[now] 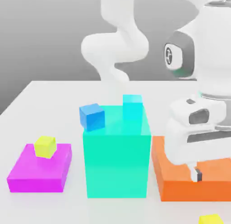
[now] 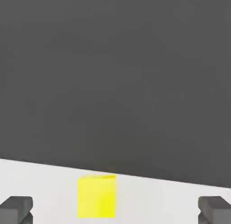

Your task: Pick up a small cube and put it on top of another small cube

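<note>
- exterior view: we see the white panda arm (image 1: 122, 43) curving down from the back of a pale table (image 1: 54, 106), its bulky hand hanging low at the exterior view's right
- the gripper (image 1: 197, 174) points down in front of a flat orange block (image 1: 180, 185); we make out one dark fingertip (image 1: 197, 174) against the orange face
- a small yellow cube (image 1: 210, 219) lies on the table at the lower edge, just below the gripper and slightly to the exterior view's right, apart from the fingertip
- a second small yellow cube (image 1: 45, 146) sits on top of a flat magenta block (image 1: 39, 170) at the exterior view's left, well apart from the gripper
- a tall teal block (image 1: 116, 155) stands between the magenta and orange blocks
- a small cyan cube (image 1: 132, 106) rests on the teal block's top near its back edge
- a small blue cube (image 1: 92, 116) shows at the teal block's upper left corner; we cannot tell whether it touches the block or sits behind it
- hand view: the two dark fingertips (image 2: 16, 208) stand spread wide at opposite edges, released, gripping nothing
- the small yellow cube (image 2: 96, 196) sits on the pale table (image 2: 171, 203) between the fingertips, nearer one of them, touching neither
- beyond the table edge we see a plain dark grey background
</note>
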